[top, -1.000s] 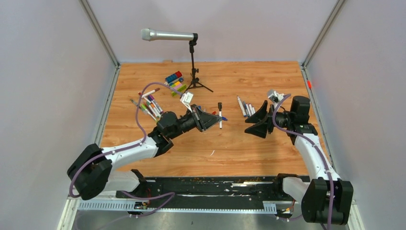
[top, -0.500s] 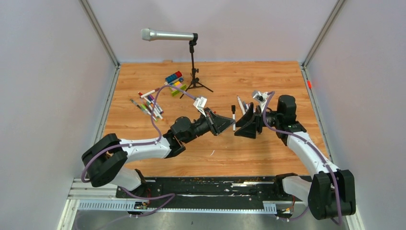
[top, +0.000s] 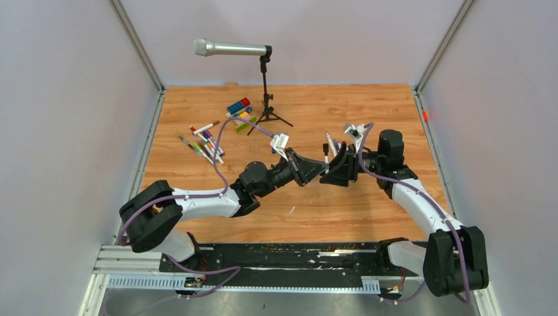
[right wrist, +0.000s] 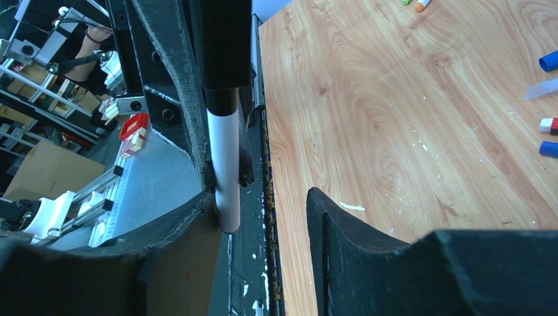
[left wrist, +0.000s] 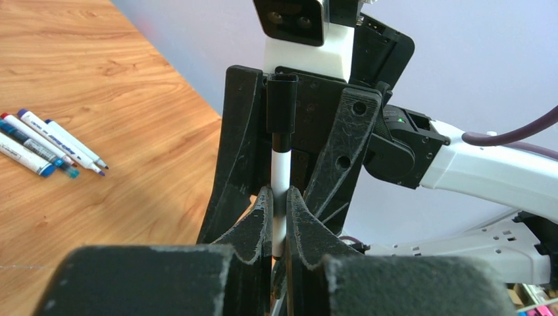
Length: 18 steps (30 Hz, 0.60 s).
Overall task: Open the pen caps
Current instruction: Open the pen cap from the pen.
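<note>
Left claw [left wrist: 279, 205], closed on the white barrel of a pen [left wrist: 281, 172]. We see the pen held upright in the left wrist view, clear of the tabletop [left wrist: 99, 79], with its black cap [left wrist: 281, 105] seated on the upper end. Both fingertips press the barrel low down, well below the cap.

Right claw [right wrist: 263, 197], open. Its two fingers [left wrist: 238, 151] stand apart on either side of the capped end, which sits between them, nearer to one finger than to the other. We cannot tell whether that nearer finger touches the pen. In the right wrist view the barrel runs alongside the left-hand finger, and the other finger stands well clear of it.

From above, we note that the two claws meet tip to tip over the middle of the tabletop, a little right of centre, with the pen between them.

A few loose pens [left wrist: 49, 141] lie side by side on the wood beyond the right claw. A larger cluster of pens [top: 207, 143] lies toward the left side, near the toy blocks [top: 239, 108]. A microphone [top: 230, 47] on a black stand [top: 266, 99] occupies the far part of the tabletop.
</note>
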Motion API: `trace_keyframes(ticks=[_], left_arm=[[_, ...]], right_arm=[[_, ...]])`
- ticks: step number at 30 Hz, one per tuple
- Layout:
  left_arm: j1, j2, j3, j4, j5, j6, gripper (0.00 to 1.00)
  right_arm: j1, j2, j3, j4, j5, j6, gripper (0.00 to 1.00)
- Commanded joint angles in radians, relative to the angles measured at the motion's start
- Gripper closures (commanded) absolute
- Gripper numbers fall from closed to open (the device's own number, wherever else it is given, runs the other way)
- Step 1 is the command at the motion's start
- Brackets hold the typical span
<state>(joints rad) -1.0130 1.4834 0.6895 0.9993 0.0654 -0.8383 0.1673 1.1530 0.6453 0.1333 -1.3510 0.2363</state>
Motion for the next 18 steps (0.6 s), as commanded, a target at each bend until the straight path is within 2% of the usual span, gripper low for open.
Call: trace_keyframes(ticks=[1,6,18], left_arm=[[-0.009,0.003,0.023,0.068,-0.022,0.026,0.99],[-0.008,0.002,0.015,0.071,-0.026,0.027,0.99],[-0.01,0.006,-0.006,0.049,-0.04,0.043,0.97]], right_arm=[[0.005,0.001,0.008,0.048,-0.002,0.022,0.52],[0.005,-0.001,0.012,0.049,-0.005,0.023,0.57],[0.005,-0.006,0.02,0.046,-0.017,0.024,0.59]])
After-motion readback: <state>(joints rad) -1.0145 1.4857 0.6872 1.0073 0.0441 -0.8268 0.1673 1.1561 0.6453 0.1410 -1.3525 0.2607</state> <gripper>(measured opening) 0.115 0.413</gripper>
